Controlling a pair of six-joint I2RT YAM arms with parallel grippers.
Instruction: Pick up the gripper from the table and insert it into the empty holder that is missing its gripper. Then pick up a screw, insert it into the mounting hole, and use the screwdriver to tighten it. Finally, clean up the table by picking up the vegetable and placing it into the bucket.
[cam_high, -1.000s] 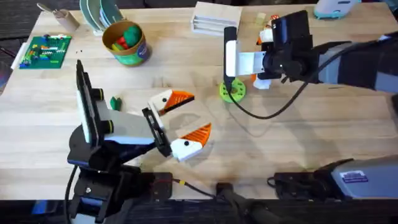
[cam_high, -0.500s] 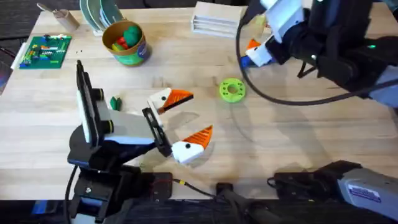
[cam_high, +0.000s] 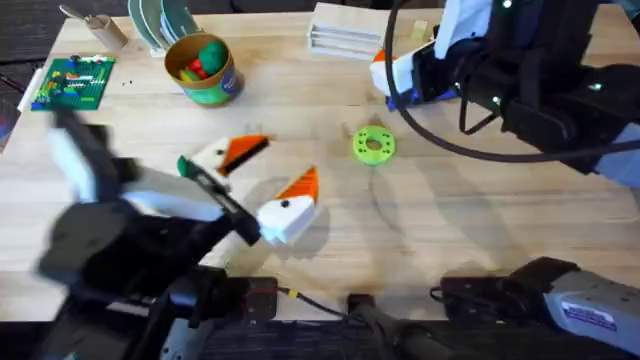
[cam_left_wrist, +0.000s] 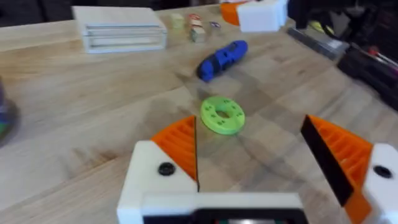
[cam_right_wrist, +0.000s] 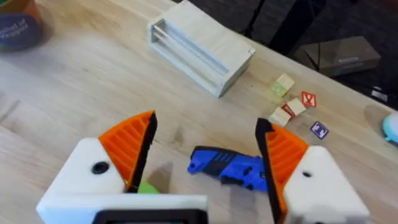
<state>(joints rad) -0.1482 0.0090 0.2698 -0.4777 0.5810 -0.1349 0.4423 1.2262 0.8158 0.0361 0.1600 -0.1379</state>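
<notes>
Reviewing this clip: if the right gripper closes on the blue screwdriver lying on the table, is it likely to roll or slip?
The screwdriver looks cylindrical and lies flat, so a nudge could probably roll it. Its smooth-looking plastic body may slip, though the ribbed pads of the open right gripper should help.

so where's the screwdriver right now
The screwdriver lies on the table under the open right gripper, beyond the green disc, near the small blocks.

A: any room round the screwdriver (cam_right_wrist: 227, 167)?
B: yeah, bare desk (cam_high: 480, 210) on its near side. White box (cam_right_wrist: 200, 46) and small blocks (cam_right_wrist: 292, 109) crowd behind; green disc (cam_left_wrist: 222, 115) sits nearby.
</notes>
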